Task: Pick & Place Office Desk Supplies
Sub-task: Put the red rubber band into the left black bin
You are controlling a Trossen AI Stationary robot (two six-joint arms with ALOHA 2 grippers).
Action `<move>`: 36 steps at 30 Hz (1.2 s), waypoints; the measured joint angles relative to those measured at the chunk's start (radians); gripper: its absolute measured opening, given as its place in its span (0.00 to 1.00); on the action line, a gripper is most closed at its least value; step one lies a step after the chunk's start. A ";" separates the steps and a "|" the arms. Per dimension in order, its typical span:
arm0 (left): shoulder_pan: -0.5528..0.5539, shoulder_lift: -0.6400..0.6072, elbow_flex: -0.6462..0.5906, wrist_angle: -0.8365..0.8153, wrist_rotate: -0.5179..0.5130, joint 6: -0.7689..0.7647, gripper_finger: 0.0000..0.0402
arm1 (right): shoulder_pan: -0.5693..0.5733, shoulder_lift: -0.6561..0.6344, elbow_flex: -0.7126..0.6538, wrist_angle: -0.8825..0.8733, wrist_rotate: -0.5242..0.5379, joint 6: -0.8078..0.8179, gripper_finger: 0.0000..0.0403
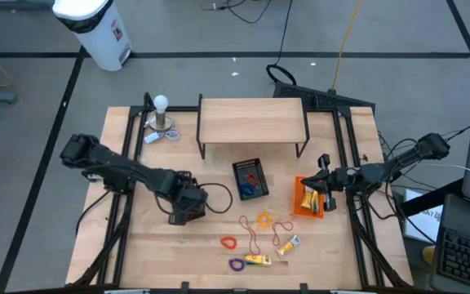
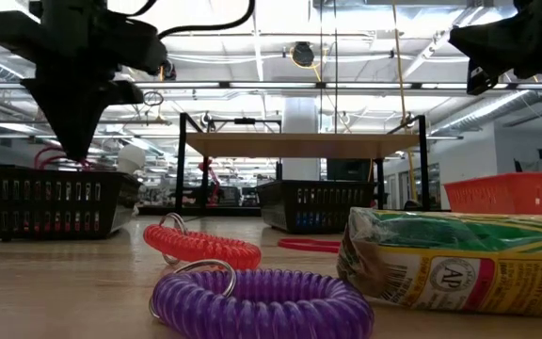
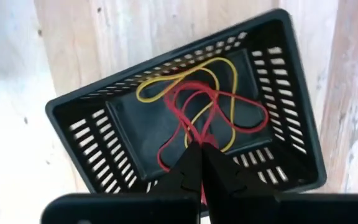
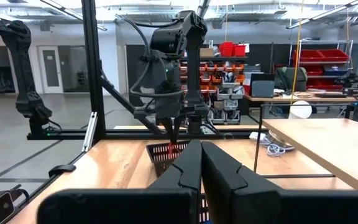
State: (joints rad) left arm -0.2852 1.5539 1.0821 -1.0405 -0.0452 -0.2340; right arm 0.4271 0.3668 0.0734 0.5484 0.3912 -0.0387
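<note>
Light wood table (image 1: 153, 245) carries a small wooden shelf (image 1: 251, 120) at the back, white ball-topped stand (image 1: 161, 114) back left, three baskets: black one (image 1: 188, 204) left, black one (image 1: 250, 178) centre, orange one (image 1: 308, 198) right. Loose near front edge: coiled loops red (image 1: 228, 242), purple (image 1: 237, 264), orange (image 1: 264, 219); thin red band (image 1: 253, 237); yellow packets (image 1: 258, 260) and (image 1: 288, 245).

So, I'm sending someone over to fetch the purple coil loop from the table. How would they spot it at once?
Start at the wooden riser shelf at the back of the table and come straight to the front edge. The purple coil loop lies there, just left of a yellow packet. The red coil behind it has the same shape; only this one is purple.
</note>
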 joint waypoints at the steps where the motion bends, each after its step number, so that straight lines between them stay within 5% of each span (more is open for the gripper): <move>1: 0.005 -0.001 0.000 -0.002 0.011 -0.011 0.01 | 0.000 0.000 0.000 0.000 0.000 0.005 0.00; 7: 0.023 -0.002 0.000 -0.003 0.060 -0.033 0.11 | 0.000 0.000 0.000 0.000 0.000 0.025 0.00; 15: 0.039 -0.002 0.000 -0.003 0.084 -0.044 0.37 | 0.000 0.002 0.000 -0.002 0.000 0.053 0.00; 20: 0.031 -0.013 0.025 -0.012 0.064 0.090 0.51 | 0.000 0.002 0.000 -0.011 0.000 0.062 0.00; 25: 0.051 -0.072 0.027 0.009 0.048 0.115 0.54 | 0.000 0.002 0.000 -0.008 -0.001 0.080 0.00; 36: 0.075 -0.068 0.021 0.027 0.124 -0.131 0.58 | 0.000 0.003 0.000 -0.032 -0.002 0.110 0.00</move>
State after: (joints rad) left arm -0.2104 1.4864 1.1034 -1.0139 0.0791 -0.3652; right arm 0.4270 0.3698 0.0734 0.5160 0.3890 0.0711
